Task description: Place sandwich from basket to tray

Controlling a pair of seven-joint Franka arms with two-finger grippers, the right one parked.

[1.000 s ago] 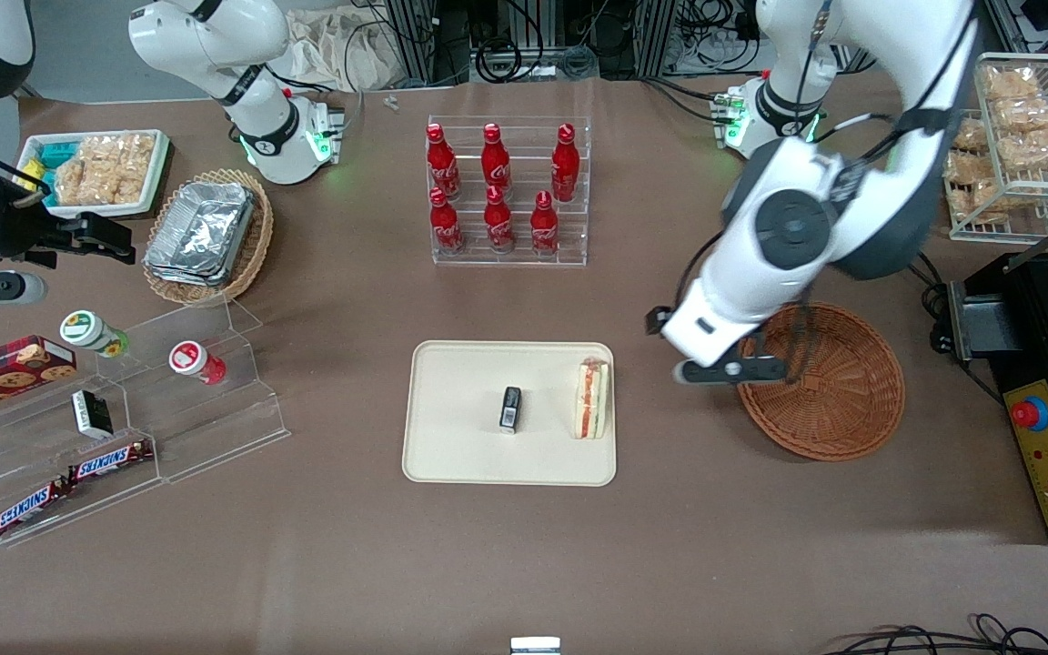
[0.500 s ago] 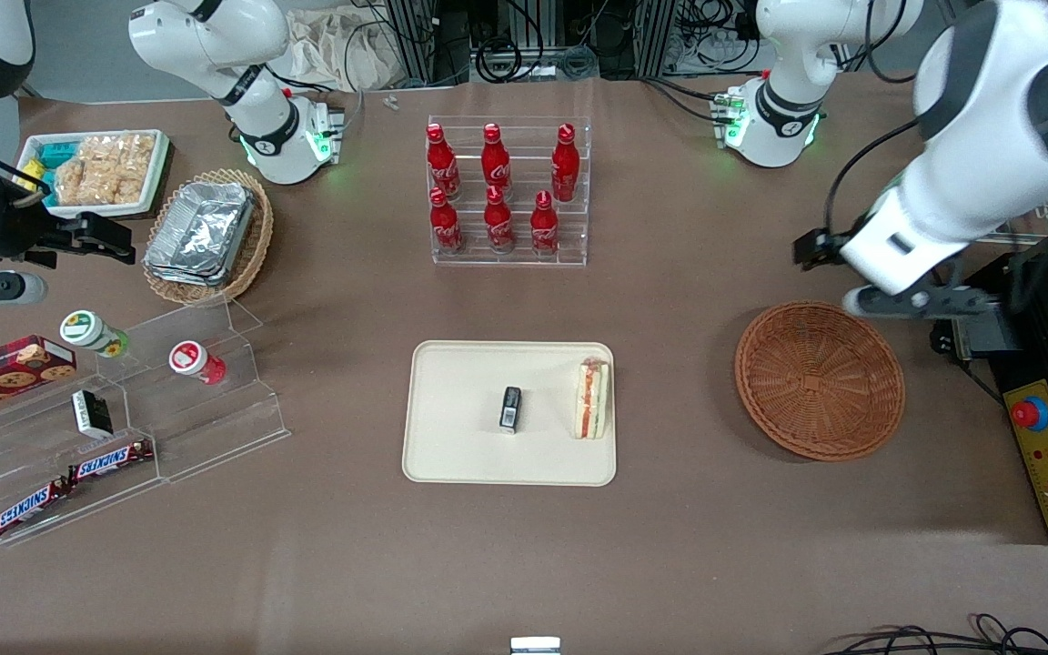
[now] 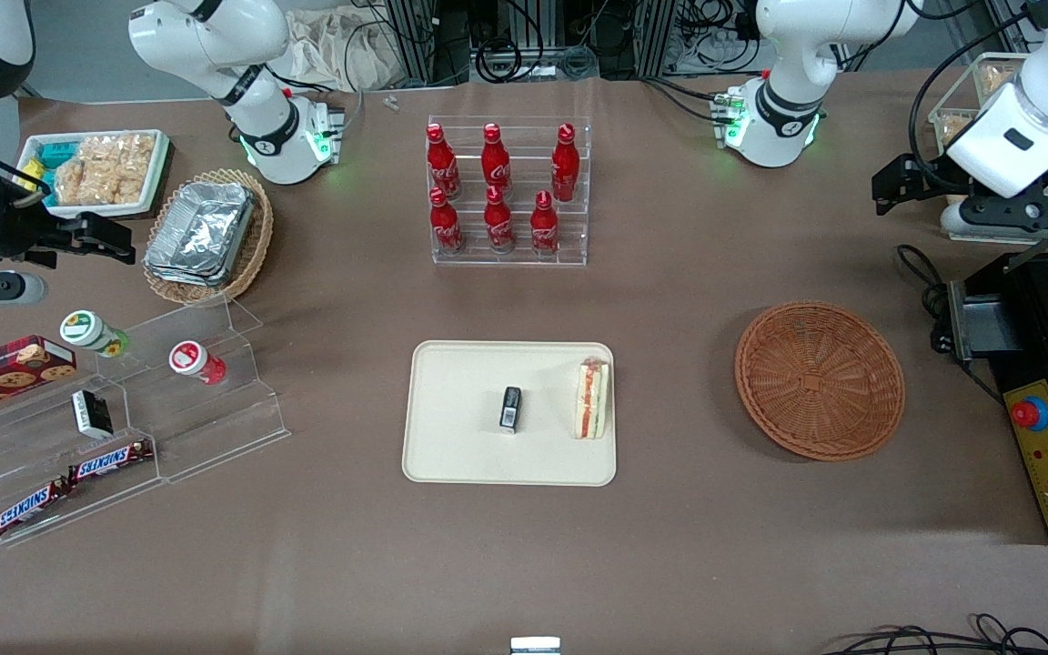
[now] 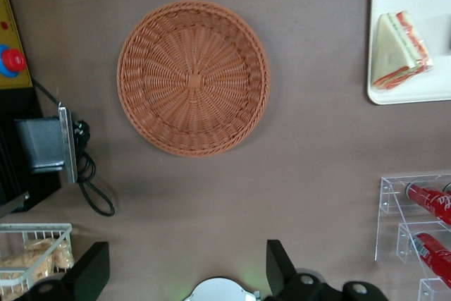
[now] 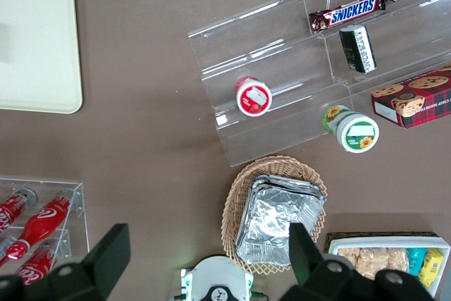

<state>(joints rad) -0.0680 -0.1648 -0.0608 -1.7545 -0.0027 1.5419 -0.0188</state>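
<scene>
Sandwich (image 3: 592, 398) lies on its side on the tray (image 3: 451, 455), close to the tray edge that faces the basket (image 3: 820, 380); red and green filling layers show along its cut face. In the left wrist view the same wedge (image 4: 399, 50) sits inside the tray's rounded corner (image 4: 380, 93), touching nothing else. A small black packet (image 3: 510, 408) rests near the tray's middle, apart from the sandwich. The basket stands on the brown table (image 3: 524, 564) toward the working arm's end, well apart from the tray, and holds nothing; its woven floor is fully exposed in the wrist view (image 4: 193, 78). The gripper (image 3: 979, 205) is raised high toward the working arm's end of the table, farther from the front camera than the basket and near the wire rack of snack bags (image 3: 1029, 118). Its two fingers (image 4: 90, 273) are spread wide, with only bare table and part of a white arm base showing between them; nothing is held. Acrylic rack of red bottles (image 3: 506, 191) stands farther from the front camera than the tray. A black appliance with a red button (image 3: 1032, 414) sits beside the basket at the table edge.
</scene>
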